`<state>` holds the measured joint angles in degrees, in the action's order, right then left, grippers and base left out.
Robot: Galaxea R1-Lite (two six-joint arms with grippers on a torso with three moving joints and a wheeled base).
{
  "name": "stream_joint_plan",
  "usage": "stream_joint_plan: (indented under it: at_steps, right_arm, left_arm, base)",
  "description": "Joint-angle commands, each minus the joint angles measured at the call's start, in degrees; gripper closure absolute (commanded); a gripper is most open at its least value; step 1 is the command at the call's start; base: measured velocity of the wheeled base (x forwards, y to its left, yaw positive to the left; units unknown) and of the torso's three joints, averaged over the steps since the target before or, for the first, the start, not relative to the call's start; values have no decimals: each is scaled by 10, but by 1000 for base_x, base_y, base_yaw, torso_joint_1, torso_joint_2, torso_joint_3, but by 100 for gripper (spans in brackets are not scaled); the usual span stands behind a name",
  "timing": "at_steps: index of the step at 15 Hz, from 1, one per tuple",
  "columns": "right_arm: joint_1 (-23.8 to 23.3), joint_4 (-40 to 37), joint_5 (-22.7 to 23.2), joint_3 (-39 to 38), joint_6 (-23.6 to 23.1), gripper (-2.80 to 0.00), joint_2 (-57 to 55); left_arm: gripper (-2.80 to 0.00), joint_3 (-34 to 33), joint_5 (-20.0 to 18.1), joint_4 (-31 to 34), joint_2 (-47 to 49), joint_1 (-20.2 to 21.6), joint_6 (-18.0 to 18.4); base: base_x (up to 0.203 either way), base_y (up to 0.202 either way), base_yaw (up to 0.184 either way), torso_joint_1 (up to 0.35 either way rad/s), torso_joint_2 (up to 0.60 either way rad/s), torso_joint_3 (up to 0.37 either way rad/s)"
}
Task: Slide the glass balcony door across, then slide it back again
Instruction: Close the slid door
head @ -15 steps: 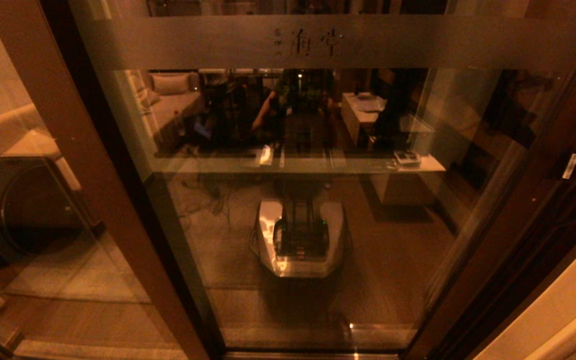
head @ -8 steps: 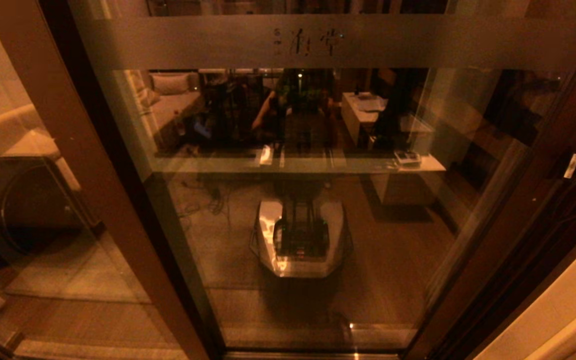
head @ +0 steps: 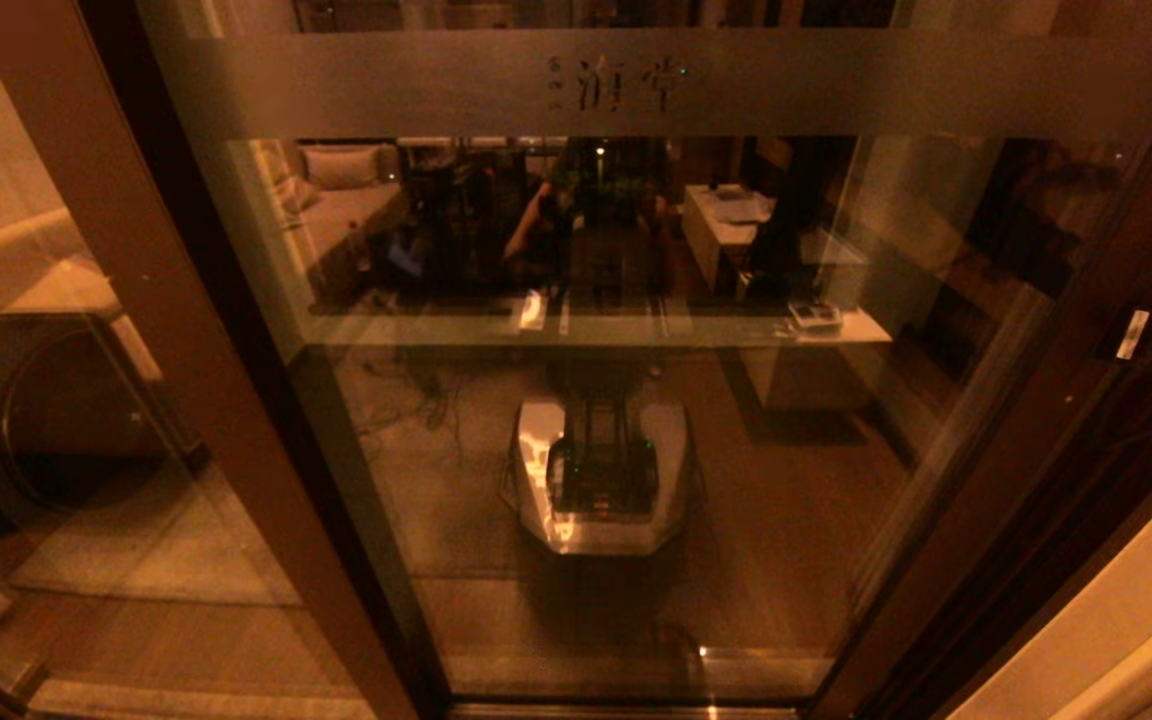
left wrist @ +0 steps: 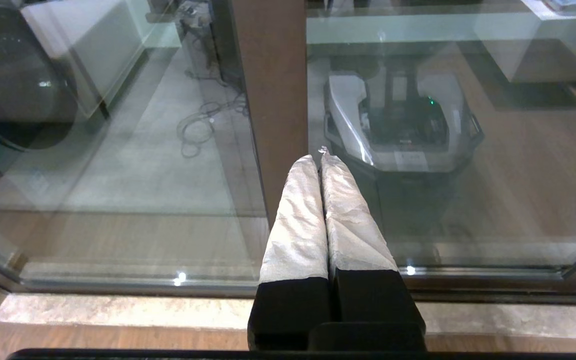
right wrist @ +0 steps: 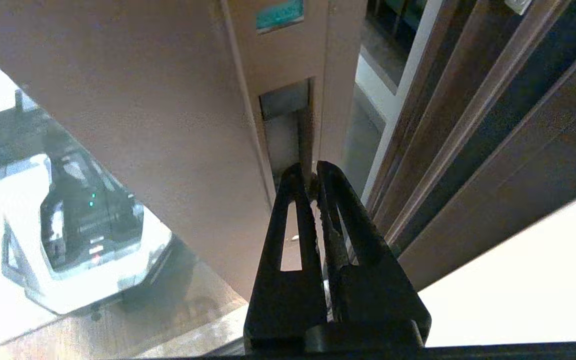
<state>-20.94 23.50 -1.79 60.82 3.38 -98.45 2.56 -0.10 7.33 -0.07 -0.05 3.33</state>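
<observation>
The glass balcony door (head: 616,420) filled the middle of the head view, its pane running from about 11 o'clock to 5 o'clock, held in a dark brown frame. A broad frosted band (head: 836,85) with faint characters crossed it at 12 o'clock, and a thinner strip (head: 436,330) crossed it at mid-height. The pane reflected the robot's own white base (head: 601,485) at the centre. The door's right frame stile (head: 1056,400) slanted from 2 o'clock down to 5 o'clock, with a small pale label (head: 1131,335) at 3 o'clock on the dark parts beside it. At 9 o'clock stood a narrower brown-framed glass panel (head: 46,400).

In the right wrist view, the right tool (right wrist: 310,172) had its two black fingers drawn narrow, nearly together, with their tips at the recessed pull (right wrist: 288,125) set in the door's stile. Whether the tips touched it could not be told. A green sticker (right wrist: 279,15) sat on the stile above the recess, and dark brown track rails (right wrist: 468,130) ran beside it.

In the left wrist view, the left tool (left wrist: 320,159) was pressed closed, its silver-wrapped fingers (left wrist: 298,220) together and holding nothing, pointing toward the brown stile (left wrist: 273,100) between the panes, apart from it.
</observation>
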Motion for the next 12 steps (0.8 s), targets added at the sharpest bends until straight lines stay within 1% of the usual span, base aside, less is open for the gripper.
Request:
stream_joint_plan:
  at_steps: [1,3,8,12]
  right_arm:
    - [-1,1,2,1,1,0,-2]
    - [-1,1,4,6,0,0,-10]
    - [-2,7,-8,33,0,0,-47]
    - [-4,7,-13,38,1,0,-46]
  left_arm:
    - [0,0,0,1,0,0,0]
    - [0,0,-1,1,0,0,0]
    - [0,0,0,1,0,0,0]
    - [0,0,0,1,0,0,0]
  base:
    - [0,0,0,0,0,0]
    - [0,0,0,0,0,0]
    - [0,0,0,0,0,0]
    - [0,0,0,0,0,0]
